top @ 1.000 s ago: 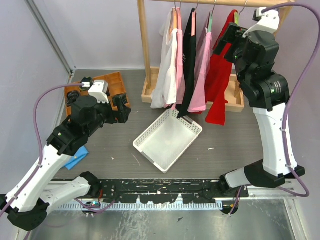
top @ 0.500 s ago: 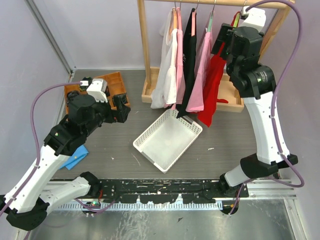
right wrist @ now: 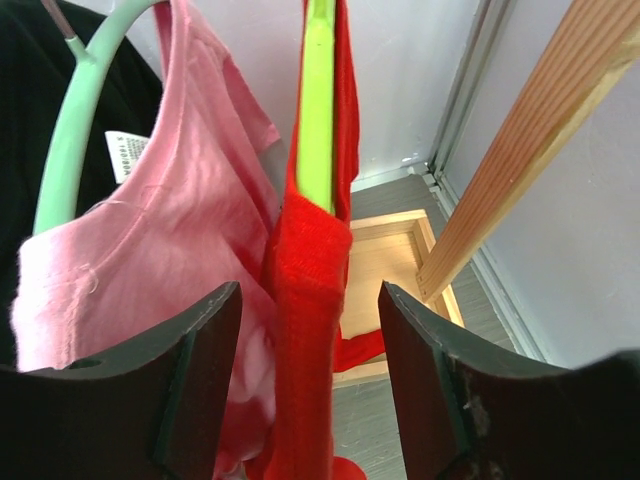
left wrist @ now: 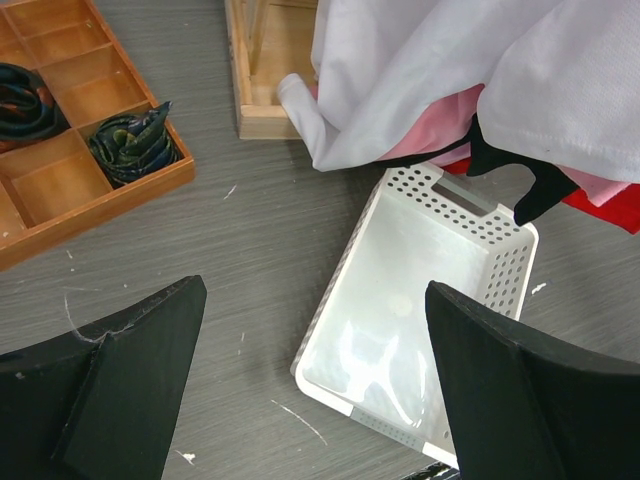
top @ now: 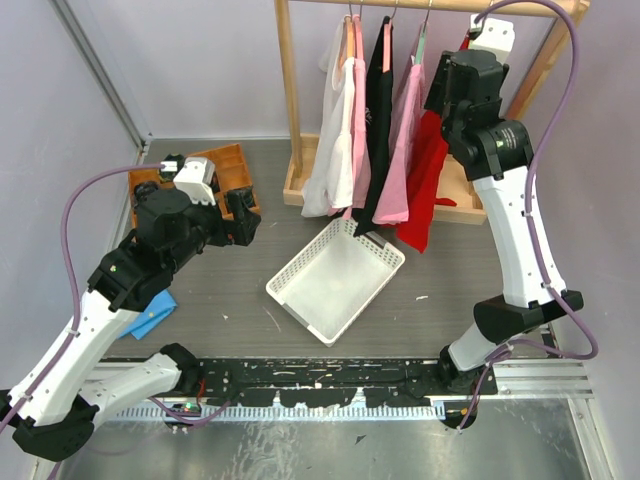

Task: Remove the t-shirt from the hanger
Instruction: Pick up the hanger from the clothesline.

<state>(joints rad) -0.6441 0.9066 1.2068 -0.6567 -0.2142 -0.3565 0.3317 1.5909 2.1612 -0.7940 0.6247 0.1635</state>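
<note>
Straddling the shoulder of the red cloth t-shirt (right wrist: 300,400), the right gripper (right wrist: 308,300) is seen with its jaws partly apart. A narrow gap is visible on each side of the cloth, so nothing is gripped yet. The shoulder is draped over a lime-green plastic hanger (right wrist: 317,100), whose arm rises straight up between the fingers.

Just beside it to the left hangs a pink cloth t-shirt (right wrist: 170,250) on a mint-green plastic hanger (right wrist: 75,130). The slanted post of the light wooden clothes rack (right wrist: 520,170) is passed on the right. The rack is stood along the far edge of the grey table (top: 450,270), and the red garment is the last one at the right end of its rail.

The left gripper (left wrist: 312,300) is held fully spread and empty above the left half of the table. It is pointed toward the white perforated plastic basket (left wrist: 420,290) lying mid-table, just in front of the rack.

Step in hand, as judged: the grasp on the shirt's shoulder is being set up, and removal has not begun.

Next move, as judged: the jaws must be brought together on cloth alone, not on the hanger arm. The shoulder must then be drawn outward and down past the hanger's tip. If the hanger is pinched too, it may be lifted off the rail with the shirt.
</note>
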